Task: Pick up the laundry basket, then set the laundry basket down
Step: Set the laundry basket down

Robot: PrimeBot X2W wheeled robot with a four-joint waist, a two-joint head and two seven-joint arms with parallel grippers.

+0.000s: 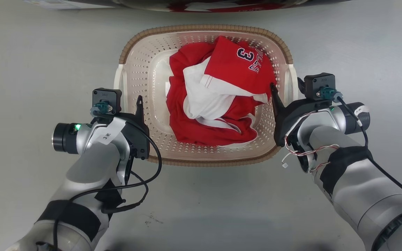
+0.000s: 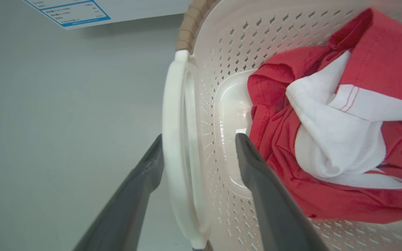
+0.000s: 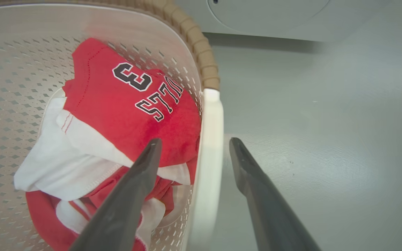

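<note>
The laundry basket point(image 1: 204, 28), cream and perforated with a brown woven rim, stands on the grey floor in the middle of the head view and holds a red and white jersey point(image 1: 218, 94). My left gripper point(image 1: 127, 104) is open astride the basket's left white loop handle point(image 2: 173, 115), one finger point(image 2: 141, 181) outside it and one inside the basket point(image 2: 257, 174). My right gripper point(image 1: 287, 94) is open astride the right handle point(image 3: 210, 139) in the same way, its inner finger point(image 3: 134, 181) lying over the jersey point(image 3: 134, 115). Neither gripper clamps its handle.
A washer point(image 1: 222, 5) stands just beyond the basket's far rim; its pale front point(image 3: 274, 17) is in the right wrist view. A blue-bordered label point(image 2: 72, 12) is on the panel behind the basket. Grey floor point(image 1: 30, 69) stretches on both sides of the basket and in front of it.
</note>
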